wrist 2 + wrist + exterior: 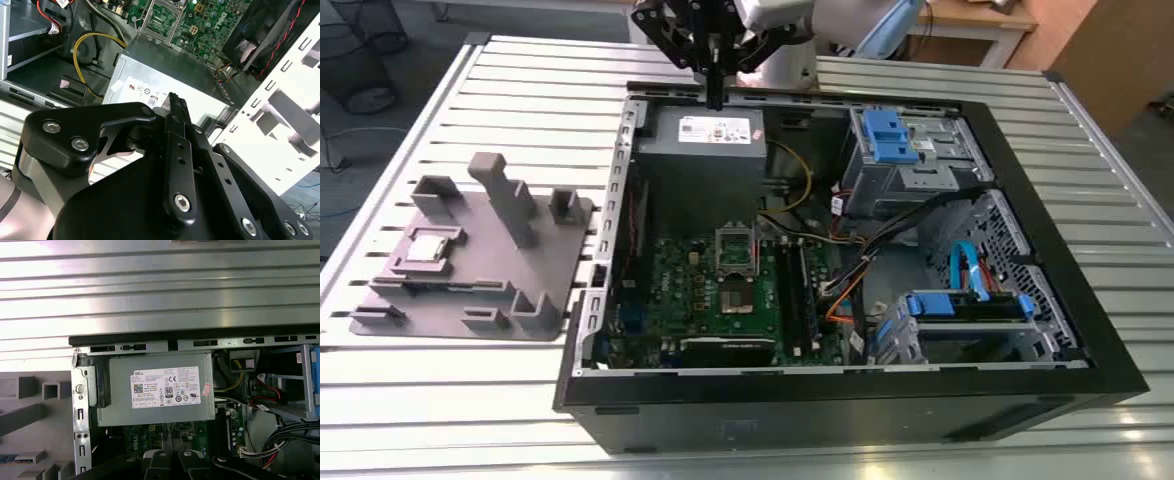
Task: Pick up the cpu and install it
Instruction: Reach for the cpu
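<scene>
Nearest, an open black computer case [854,405] lies on its side on a ribbed metal counter [454,400]. Inside it a green motherboard [680,290] lies flat, with a dark rectangular socket [738,296] near its middle. Toward the exterior view's left, just beside the case, a grey plastic tray [520,295] with upright posts sits on the counter. The cpu [430,248], a small silvery square, lies flat in a recess of this tray, on the side away from the case and well apart from the socket. Farther back inside the case, a grey power supply [707,135] with a white label fills one corner. Farthest of all, the black gripper [716,98] hangs pointing downward above the power supply's rear edge, near the case wall. Its jaws are clenched together and hold nothing. In the second wrist view the gripper [175,100] narrows to a single closed tip over the labelled power supply [165,75].
</scene>
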You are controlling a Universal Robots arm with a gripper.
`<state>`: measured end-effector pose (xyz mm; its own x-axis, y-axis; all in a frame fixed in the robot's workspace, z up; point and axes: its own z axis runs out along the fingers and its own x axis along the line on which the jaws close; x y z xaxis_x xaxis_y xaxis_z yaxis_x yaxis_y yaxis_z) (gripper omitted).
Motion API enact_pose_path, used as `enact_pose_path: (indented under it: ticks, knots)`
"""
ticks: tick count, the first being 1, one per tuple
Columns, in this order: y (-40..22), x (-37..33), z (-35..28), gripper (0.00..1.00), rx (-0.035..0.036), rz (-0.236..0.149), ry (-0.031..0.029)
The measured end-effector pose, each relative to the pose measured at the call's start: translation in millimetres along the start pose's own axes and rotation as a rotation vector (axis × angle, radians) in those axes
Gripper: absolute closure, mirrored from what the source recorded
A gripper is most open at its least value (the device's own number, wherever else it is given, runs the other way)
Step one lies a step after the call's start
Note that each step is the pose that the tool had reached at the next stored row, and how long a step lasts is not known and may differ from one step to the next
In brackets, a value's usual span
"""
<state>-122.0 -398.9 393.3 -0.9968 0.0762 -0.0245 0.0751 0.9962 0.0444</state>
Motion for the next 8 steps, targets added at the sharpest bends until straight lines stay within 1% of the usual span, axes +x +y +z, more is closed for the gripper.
enact_pose_path:
  ticks: [8]
  knots:
    - [-0.1, 1.1, -0.1, 0.89, 0.0, 0.0, 0.0]
